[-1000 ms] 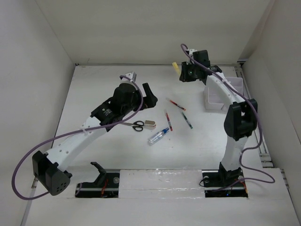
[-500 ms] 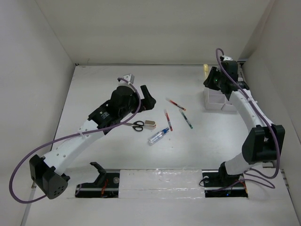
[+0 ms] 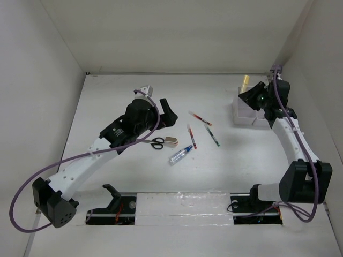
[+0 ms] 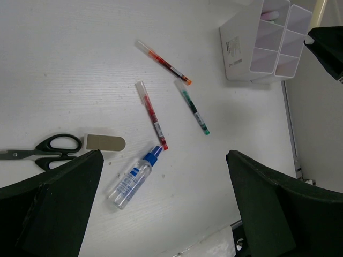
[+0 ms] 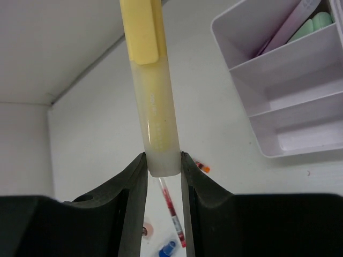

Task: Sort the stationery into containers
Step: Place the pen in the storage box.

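My right gripper (image 5: 163, 166) is shut on the lower end of a yellow highlighter (image 5: 153, 96), which hangs above the white bins (image 3: 244, 113) at the back right. In the right wrist view a bin (image 5: 289, 91) holds a pink highlighter (image 5: 289, 27) and a green highlighter (image 5: 315, 22). My left gripper (image 4: 163, 209) hangs open over the table's middle. Below it lie black-handled scissors (image 4: 45, 147), a beige block (image 4: 105, 142), a blue-capped bottle (image 4: 134, 176), two red pens (image 4: 163, 62) (image 4: 151, 114) and a green pen (image 4: 192, 106).
White walls close in the table at the back and on both sides. The bins (image 4: 262, 45) stand close to the right wall. The arms' bases sit on a rail (image 3: 182, 206) at the near edge.
My right arm has swung from the back middle of the table to the right, carrying the yellow highlighter over the bins. The left arm has barely shifted.
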